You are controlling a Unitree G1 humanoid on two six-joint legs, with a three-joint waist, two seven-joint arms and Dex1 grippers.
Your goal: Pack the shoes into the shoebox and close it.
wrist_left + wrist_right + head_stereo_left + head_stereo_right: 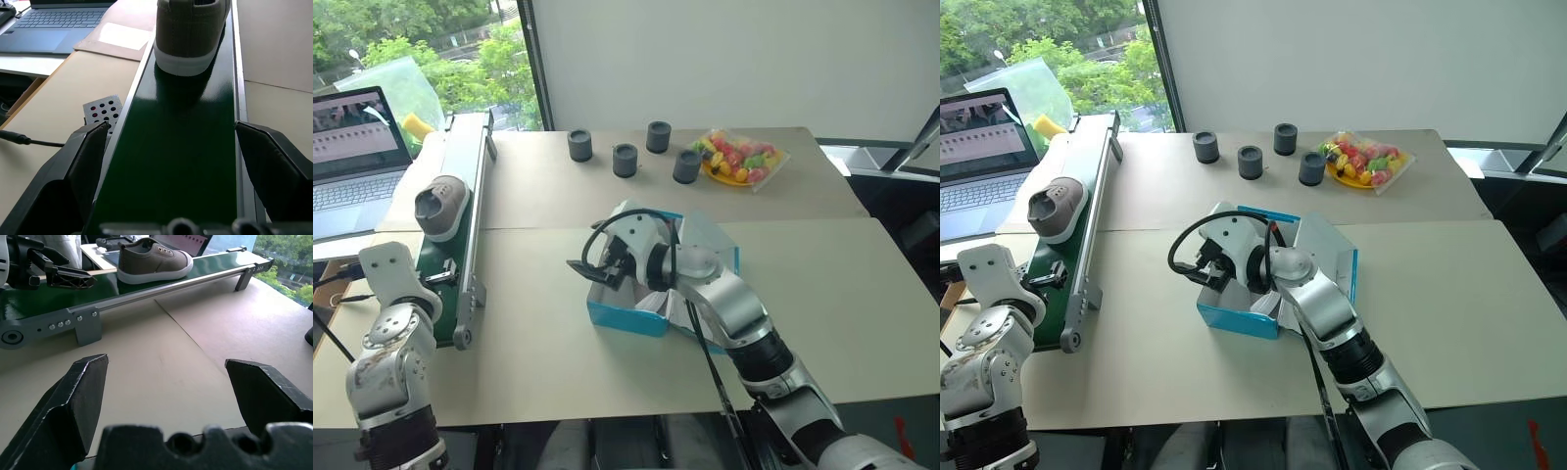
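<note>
1. We see one grey shoe lying on the green belt of the conveyor, at the left side of the table.
2. The blue shoebox sits near the middle of the table, right of the conveyor and apart from it, with its lid raised on the right side.
3. Our left gripper hovers over the near end of the belt, its two fingers spread wide and empty, the shoe farther along the belt.
4. Our right gripper hangs above the box's left edge, fingers wide apart, holding nothing.
5. Far across the table stand four dark cups and a plate of colourful pieces; a laptop sits at far left.
</note>
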